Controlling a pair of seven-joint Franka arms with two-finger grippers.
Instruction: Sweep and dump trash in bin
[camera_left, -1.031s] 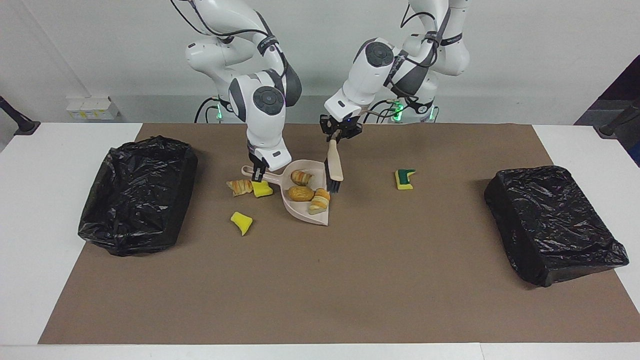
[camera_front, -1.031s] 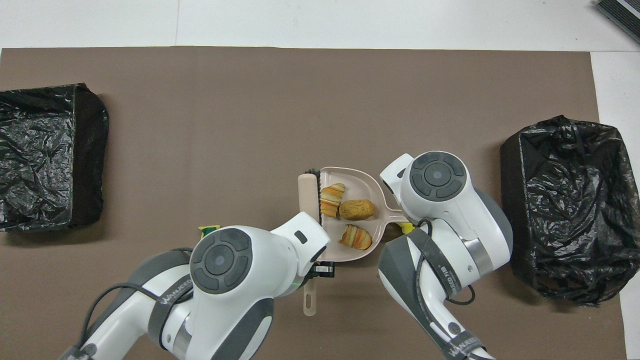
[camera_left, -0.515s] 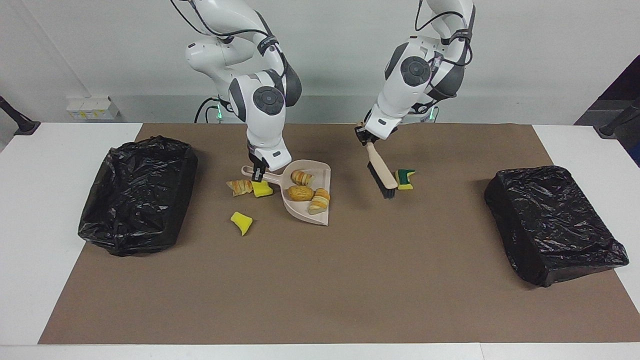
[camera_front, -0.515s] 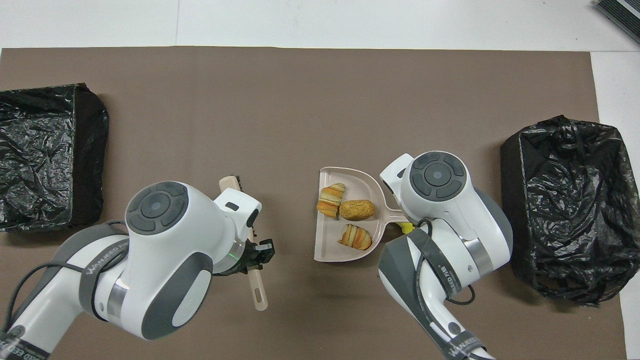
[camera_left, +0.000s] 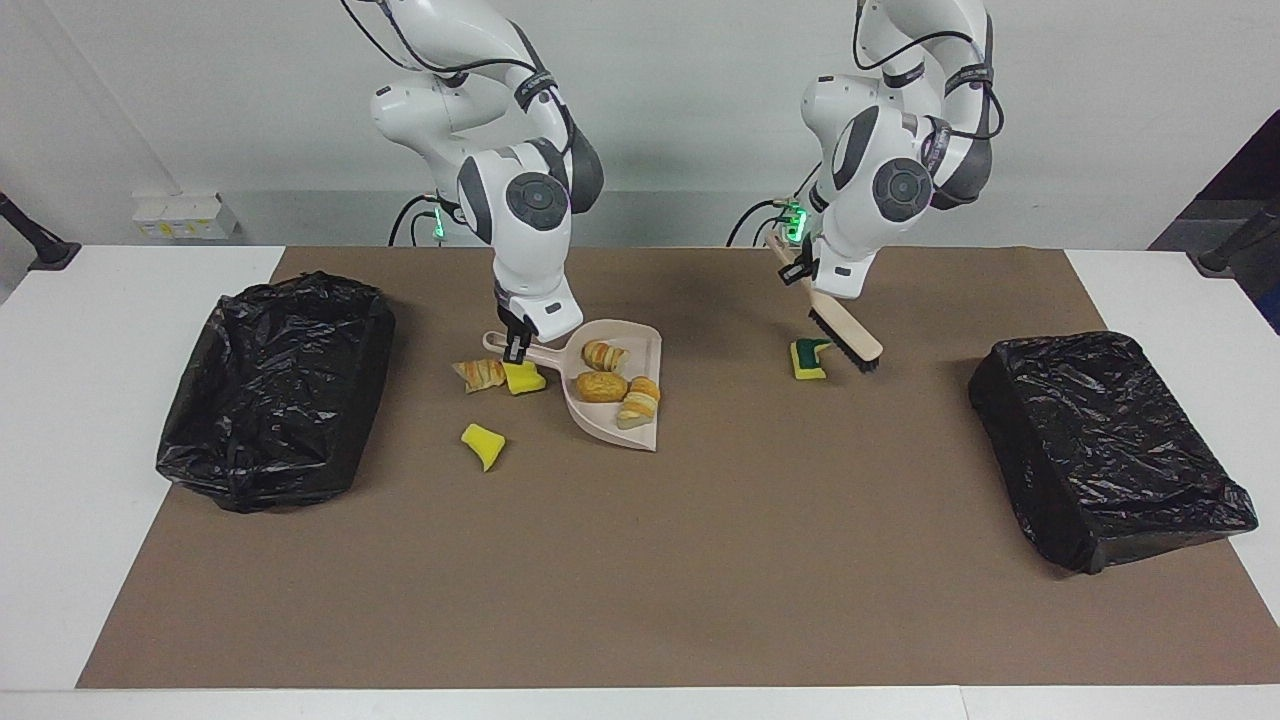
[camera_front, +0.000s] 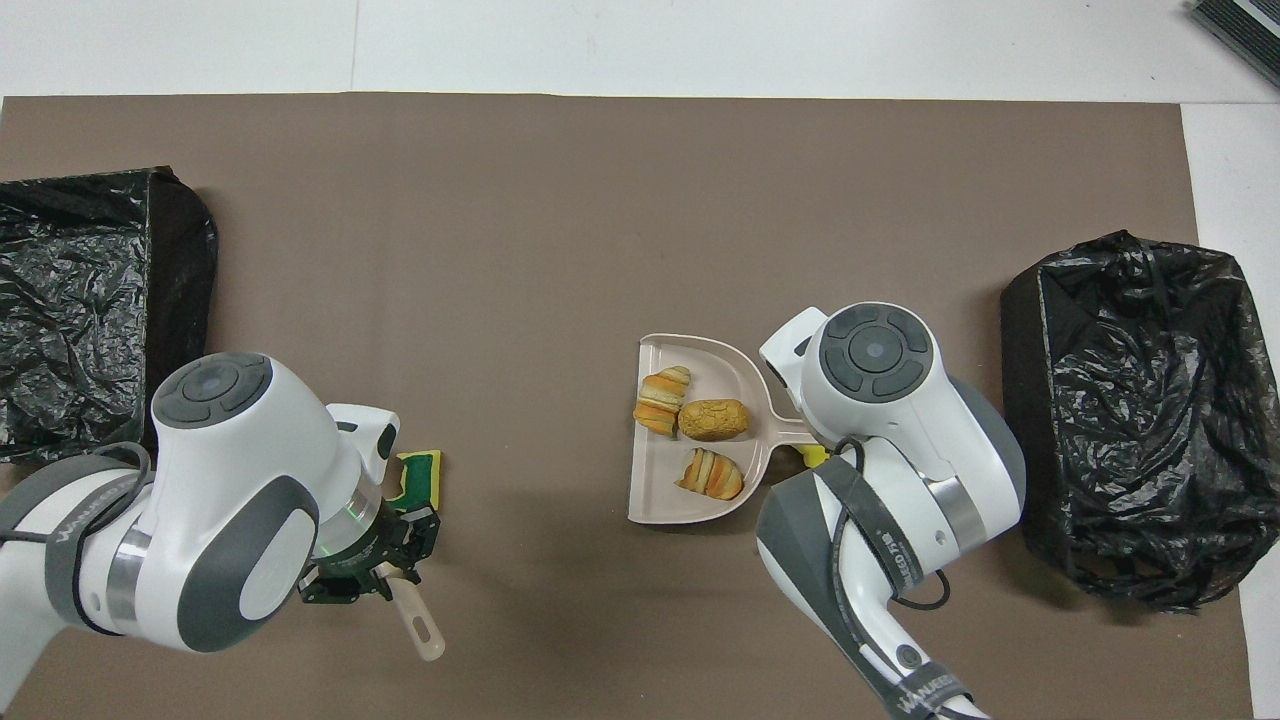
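My right gripper (camera_left: 515, 345) is shut on the handle of the beige dustpan (camera_left: 640, 438), which lies on the mat holding three bread chunks (camera_left: 601, 386). The dustpan (camera_front: 700, 362) and chunks (camera_front: 713, 419) also show in the overhead view. A croissant bit (camera_left: 479, 373) and a yellow sponge piece (camera_left: 523, 378) lie by the handle, and another yellow piece (camera_left: 483, 444) lies farther from the robots. My left gripper (camera_left: 799, 270) is shut on the beige brush (camera_left: 845, 335). The brush head is low beside the green-layered sponge (camera_left: 808, 358), toward the left arm's end.
A black bag-lined bin (camera_left: 275, 390) stands at the right arm's end of the brown mat and another bin (camera_left: 1105, 445) at the left arm's end. In the overhead view the left arm covers the brush head, and only the brush's handle tip (camera_front: 420, 625) shows.
My left arm has carried the brush away from the dustpan's mouth, past the green-layered sponge, toward the left arm's end. The right arm, the dustpan and the trash have not moved.
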